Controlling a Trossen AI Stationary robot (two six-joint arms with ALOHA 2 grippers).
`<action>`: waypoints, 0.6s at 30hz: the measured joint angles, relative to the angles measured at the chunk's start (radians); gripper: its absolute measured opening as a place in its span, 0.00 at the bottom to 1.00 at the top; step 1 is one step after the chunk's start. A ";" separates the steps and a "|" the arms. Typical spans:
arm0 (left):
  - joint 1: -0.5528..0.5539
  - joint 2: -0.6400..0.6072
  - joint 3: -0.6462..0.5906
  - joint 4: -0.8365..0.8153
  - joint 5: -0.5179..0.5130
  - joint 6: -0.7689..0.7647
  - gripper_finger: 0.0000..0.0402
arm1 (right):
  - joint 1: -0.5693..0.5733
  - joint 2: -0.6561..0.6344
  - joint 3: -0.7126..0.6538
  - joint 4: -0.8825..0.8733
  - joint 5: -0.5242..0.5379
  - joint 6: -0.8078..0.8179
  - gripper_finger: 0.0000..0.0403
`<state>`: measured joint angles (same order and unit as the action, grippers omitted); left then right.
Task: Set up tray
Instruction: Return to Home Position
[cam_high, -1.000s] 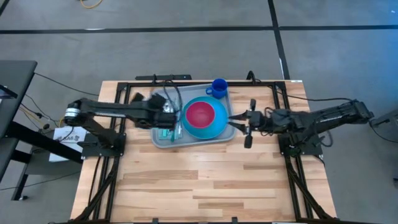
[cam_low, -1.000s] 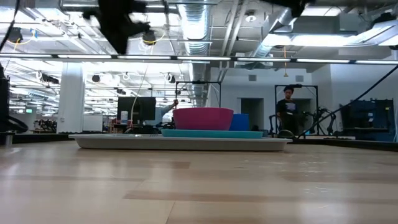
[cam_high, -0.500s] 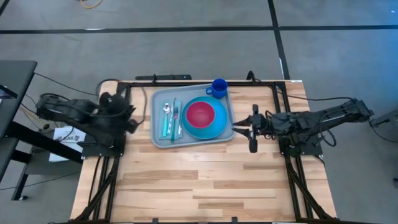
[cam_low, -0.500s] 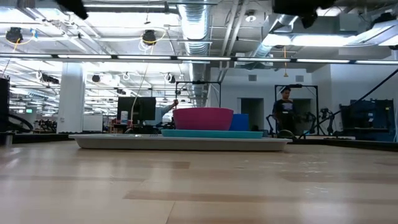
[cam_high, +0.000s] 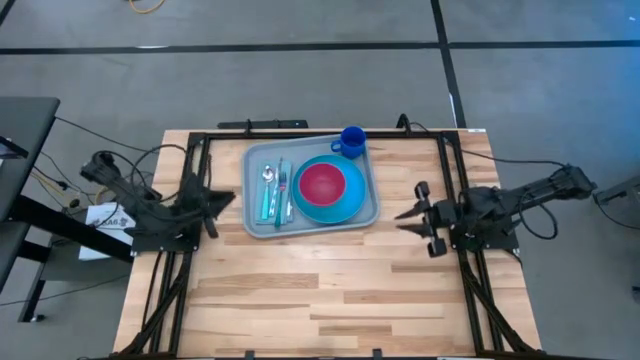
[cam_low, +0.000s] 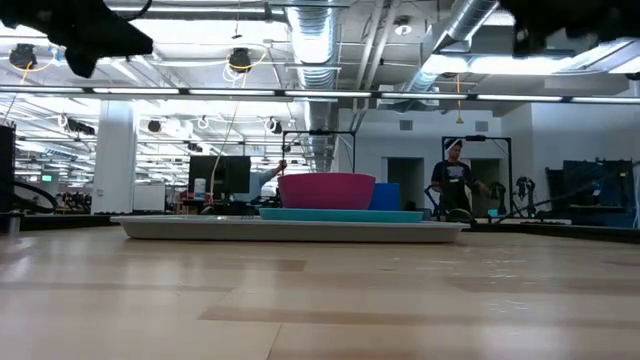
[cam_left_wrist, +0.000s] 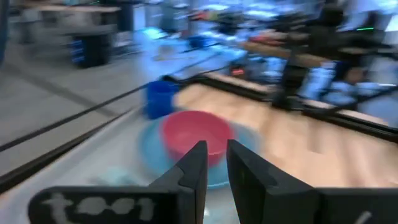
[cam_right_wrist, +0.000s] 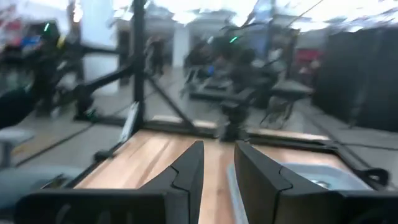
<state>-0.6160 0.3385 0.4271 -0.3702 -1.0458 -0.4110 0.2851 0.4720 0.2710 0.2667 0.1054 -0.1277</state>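
At table's left edge, my left gripper (cam_high: 215, 203) hangs clear of everything, fingers (cam_left_wrist: 194, 169) nearly together, narrow gap, holding nothing. Centre-back of table: tray (cam_high: 254, 222) flat on wood, carrying spoon (cam_high: 266, 190) and fork (cam_high: 281, 190) on teal rectangle (cam_high: 273, 212), then blue plate (cam_high: 340, 210) with pink bowl (cam_high: 323, 183) on top, blue cup (cam_high: 351, 140) at far corner. Right side: my right gripper (cam_high: 420, 210) well apart from tray, fingers (cam_right_wrist: 186, 171) slightly parted, empty.

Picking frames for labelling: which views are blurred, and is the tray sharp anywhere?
High view: sharp, evenly lit, tray crisp. Low view: tray sharp, ceiling lights glaring. Left wrist view: smeared, the red bowl soft. Right wrist view: smeared throughout.
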 joint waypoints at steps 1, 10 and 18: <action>0.000 -0.022 -0.035 0.072 0.035 0.058 0.12 | -0.014 -0.039 -0.040 0.028 0.001 0.008 0.21; 0.002 -0.166 -0.314 0.427 0.109 0.299 0.12 | -0.106 -0.332 -0.196 0.042 -0.030 0.131 0.21; 0.002 -0.253 -0.415 0.676 0.196 0.559 0.12 | -0.111 -0.406 -0.251 0.019 -0.109 0.094 0.21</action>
<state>-0.6135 0.0852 0.0116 0.3063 -0.8502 0.1481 0.1744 0.0659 0.0203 0.2856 -0.0040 -0.0332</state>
